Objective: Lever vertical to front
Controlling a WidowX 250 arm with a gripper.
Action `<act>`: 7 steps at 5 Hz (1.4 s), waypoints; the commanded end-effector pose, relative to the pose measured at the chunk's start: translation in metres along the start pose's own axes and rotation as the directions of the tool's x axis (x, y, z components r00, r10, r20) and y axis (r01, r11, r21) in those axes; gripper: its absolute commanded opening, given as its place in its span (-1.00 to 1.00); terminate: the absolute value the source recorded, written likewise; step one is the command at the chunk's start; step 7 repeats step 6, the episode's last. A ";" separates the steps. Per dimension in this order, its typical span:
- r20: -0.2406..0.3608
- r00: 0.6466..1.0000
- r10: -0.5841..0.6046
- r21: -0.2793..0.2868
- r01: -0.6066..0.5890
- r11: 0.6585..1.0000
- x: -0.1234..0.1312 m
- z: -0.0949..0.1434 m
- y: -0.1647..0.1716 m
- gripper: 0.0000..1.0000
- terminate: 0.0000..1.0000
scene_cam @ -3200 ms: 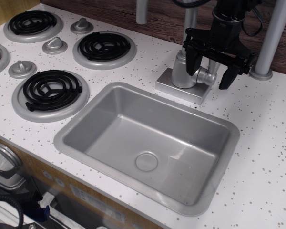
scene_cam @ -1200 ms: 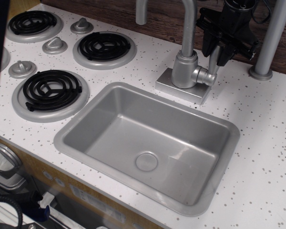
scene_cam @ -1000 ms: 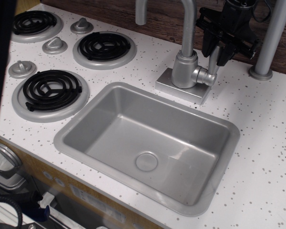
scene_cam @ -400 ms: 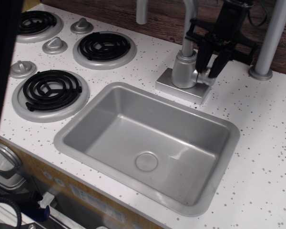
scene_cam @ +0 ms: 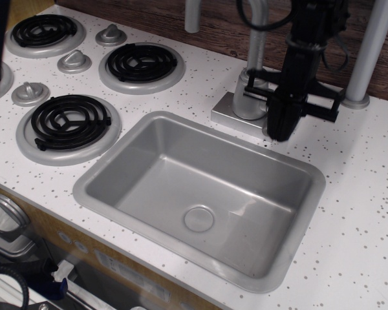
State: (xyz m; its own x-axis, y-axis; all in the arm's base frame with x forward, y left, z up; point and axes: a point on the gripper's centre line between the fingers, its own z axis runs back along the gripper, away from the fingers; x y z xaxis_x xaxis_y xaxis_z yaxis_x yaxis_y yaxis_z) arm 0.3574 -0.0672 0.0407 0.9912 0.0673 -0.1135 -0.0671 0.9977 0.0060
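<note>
My black gripper [scene_cam: 281, 132] hangs straight down just right of the faucet's cylindrical body [scene_cam: 247, 103], over the front right corner of the faucet base [scene_cam: 225, 111]. Its fingers are drawn close together at the spot where the lever's stub leaves the body. The lever itself is hidden behind the fingers, so I cannot see how it is angled. The fingertips reach down to about the back rim of the sink [scene_cam: 181, 121].
The tall faucet spout pipe [scene_cam: 257, 39] rises behind the gripper. A grey post [scene_cam: 370, 51] stands at the right. Black burners [scene_cam: 142, 62] [scene_cam: 70, 121] and silver stove knobs [scene_cam: 74, 61] lie to the left. A wooden wall runs along the back.
The gripper was open and straddled the upright lever. It has since closed and swung down and forward, to the front of the faucet base. The lever is now covered.
</note>
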 end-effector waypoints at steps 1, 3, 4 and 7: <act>0.103 0.994 0.020 -0.046 -0.015 0.999 0.005 0.021 0.013 -1.00 -1.00; 0.122 0.992 0.038 -0.001 -0.038 0.999 0.000 0.036 0.010 1.00 -1.00; 0.142 0.988 0.065 0.054 -0.073 0.996 -0.011 0.054 0.007 1.00 -1.00; 0.178 0.980 0.089 0.069 -0.103 0.992 -0.026 0.063 0.005 1.00 1.00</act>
